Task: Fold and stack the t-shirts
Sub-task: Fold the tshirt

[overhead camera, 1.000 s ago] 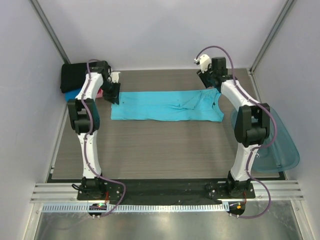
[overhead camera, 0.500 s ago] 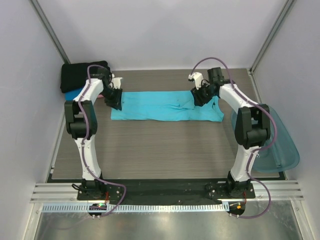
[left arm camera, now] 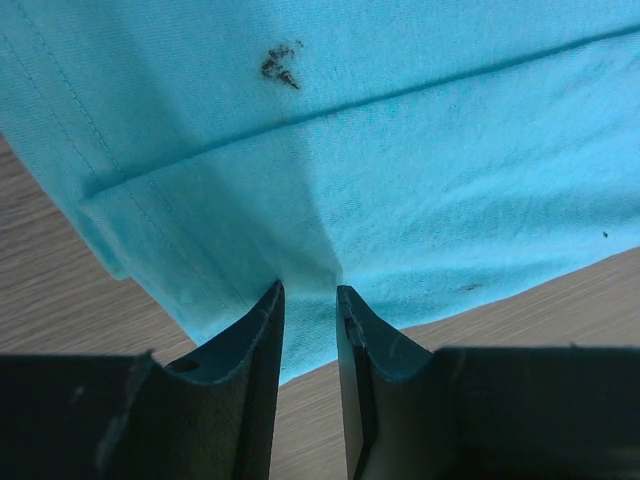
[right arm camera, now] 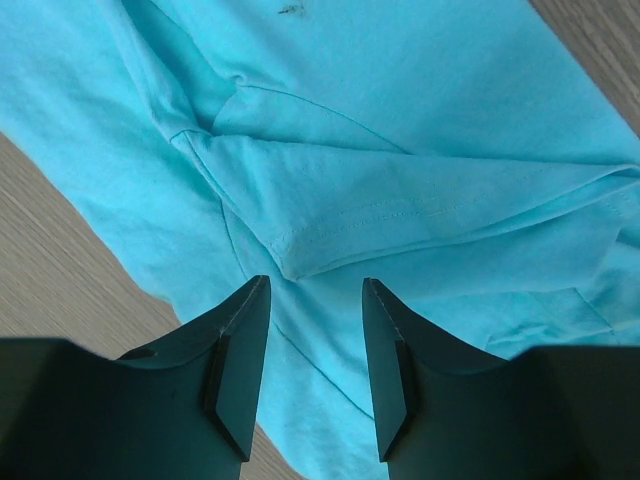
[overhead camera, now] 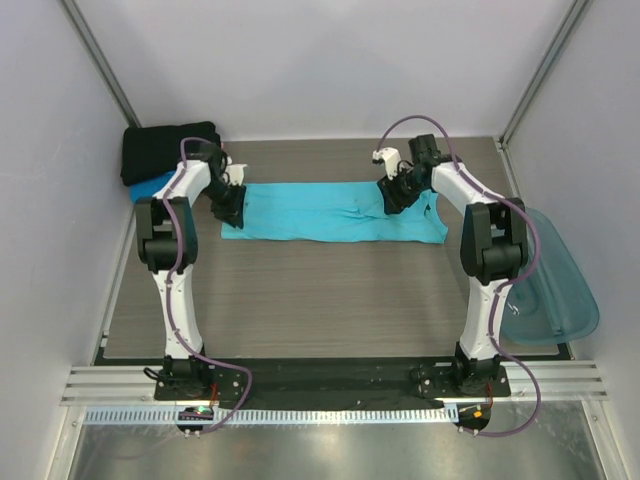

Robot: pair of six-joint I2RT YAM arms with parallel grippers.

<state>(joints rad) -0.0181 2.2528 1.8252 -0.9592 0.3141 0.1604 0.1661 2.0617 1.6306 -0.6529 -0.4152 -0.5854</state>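
**Turquoise tee: match the two pinches before lifting**

Wood-grain desk (overhead camera: 320,300) lies nearest the arm bases, with a translucent teal tub (overhead camera: 560,290) overhanging its right edge. Beyond, the turquoise t-shirt (overhead camera: 330,212) lies flat as a long band across the desk. The left end effector (left arm camera: 308,300) is slightly open over the flat cloth at the shirt's left end. The right end effector (right arm camera: 315,300) stands half open over a tucked sleeve hem, holding nothing. It probably needs to bite through every layer there, level with the left one, so both can rise together with the cloth taut. Farthest, in the left corner, a folded black shirt (overhead camera: 165,148) tops a blue one (overhead camera: 150,185) — the stack.
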